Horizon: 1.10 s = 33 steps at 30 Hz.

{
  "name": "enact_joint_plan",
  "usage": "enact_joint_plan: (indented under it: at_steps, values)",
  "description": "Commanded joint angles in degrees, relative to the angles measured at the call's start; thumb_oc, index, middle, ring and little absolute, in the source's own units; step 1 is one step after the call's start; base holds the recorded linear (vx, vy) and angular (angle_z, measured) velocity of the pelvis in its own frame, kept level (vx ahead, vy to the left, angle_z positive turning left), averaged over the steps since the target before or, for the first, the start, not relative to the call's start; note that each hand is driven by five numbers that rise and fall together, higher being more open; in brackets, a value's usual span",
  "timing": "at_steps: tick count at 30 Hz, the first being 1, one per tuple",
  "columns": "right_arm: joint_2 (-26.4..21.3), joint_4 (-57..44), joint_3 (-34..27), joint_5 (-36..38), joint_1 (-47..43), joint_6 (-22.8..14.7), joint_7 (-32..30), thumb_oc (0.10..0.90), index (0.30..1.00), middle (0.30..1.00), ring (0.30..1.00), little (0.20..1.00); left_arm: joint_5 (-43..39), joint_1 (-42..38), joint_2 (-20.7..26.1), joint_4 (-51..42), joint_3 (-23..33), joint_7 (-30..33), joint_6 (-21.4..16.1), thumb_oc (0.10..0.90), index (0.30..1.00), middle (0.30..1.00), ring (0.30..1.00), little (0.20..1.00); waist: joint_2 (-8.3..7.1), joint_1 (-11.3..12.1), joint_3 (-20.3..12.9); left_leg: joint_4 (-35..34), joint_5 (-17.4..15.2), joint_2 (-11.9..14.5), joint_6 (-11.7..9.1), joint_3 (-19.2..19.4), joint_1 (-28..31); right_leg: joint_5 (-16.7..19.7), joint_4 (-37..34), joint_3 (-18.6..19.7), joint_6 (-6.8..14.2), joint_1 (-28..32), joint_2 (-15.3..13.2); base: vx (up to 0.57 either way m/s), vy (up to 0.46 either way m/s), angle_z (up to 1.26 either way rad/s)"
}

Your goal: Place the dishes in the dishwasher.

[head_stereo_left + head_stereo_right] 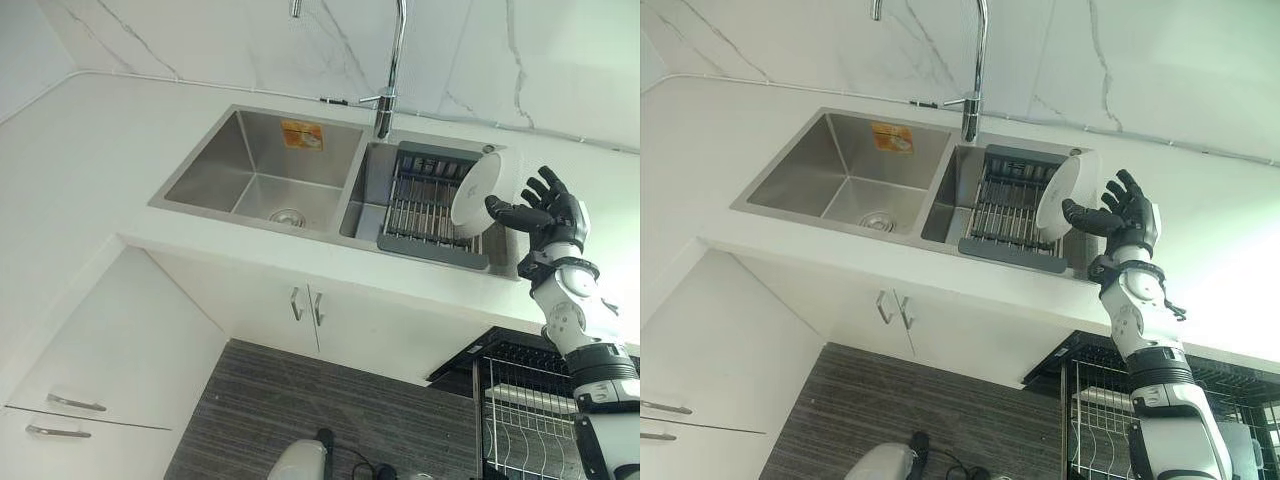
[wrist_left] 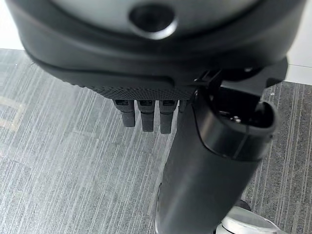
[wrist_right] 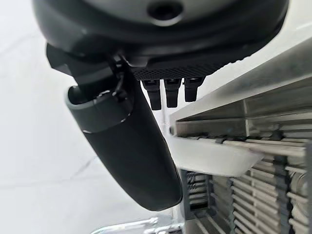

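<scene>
A white marble-veined wall (image 1: 500, 50) rises behind a white countertop (image 1: 90, 150) into which a stainless double sink (image 1: 255, 160) is set, and everything here is placed from that sink. A tall chrome faucet (image 1: 392, 70) stands at the sink's back rim, between its two basins. The basin on the robot's left holds a drain strainer (image 1: 288, 216) in its floor and an orange sticker (image 1: 301, 134) on its back wall. The basin on the robot's right holds a dark-framed wire drying rack (image 1: 425, 208). Below the sink are white cabinet doors (image 1: 305, 305) with two metal handles side by side, and beneath them a grey streaked floor (image 1: 330, 410). Below and to the right of the sink, a pulled-out wire dishwasher rack (image 1: 1110, 420) shows under the counter edge.

A white plate (image 1: 474, 190) stands on edge at the right end of the drying rack, its face turned toward the left basin and its long axis running up and slightly back toward the wall. The right hand (image 1: 548, 212) is at the plate's right side, fingers spread straight and wide, its thumb reaching across to the plate's rim. The left hand (image 2: 146, 114) hangs over the floor with its fingers straight, holding nothing.
</scene>
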Motion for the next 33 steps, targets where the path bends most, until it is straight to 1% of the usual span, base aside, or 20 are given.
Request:
enact_joint_plan:
  at_steps: [1,19,33]
  values:
    - [-2.3,-1.1,-0.9,-1.3,-8.0,-6.2,0.3,0.800,0.900,0.900,0.900,0.900,-0.8,1.8,2.7,1.3,-2.2,1.7,2.6,0.800,0.900,0.900,0.900,0.900,0.03,0.7,-3.4,2.1,-7.8,2.3,-4.0,0.5,0.3,-0.3,-2.7,2.7,5.6,0.7,-1.6,0.05,-0.013,0.01]
    - [-1.7,-0.8,-0.1,-1.2,-8.3,-6.5,1.9,0.800,0.900,0.900,0.900,0.900,-0.3,1.8,3.3,1.2,-1.7,1.9,3.1,0.800,0.900,0.900,0.900,0.900,0.12,1.3,-2.5,2.1,-7.6,2.3,-4.0,-0.4,1.1,-0.5,-2.7,2.4,5.3,1.9,-1.2,0.03,-0.006,0.03]
    - [-1.8,-0.6,0.4,-1.3,-9.1,-6.1,0.6,0.800,0.900,0.900,0.900,0.900,0.2,1.6,3.5,1.2,-2.0,2.1,3.6,0.800,0.900,0.900,0.900,0.900,0.08,1.7,-2.0,2.1,-7.4,2.0,-3.9,-1.0,1.3,-0.6,-2.7,2.5,5.2,2.5,-1.0,0.01,-0.001,0.01]
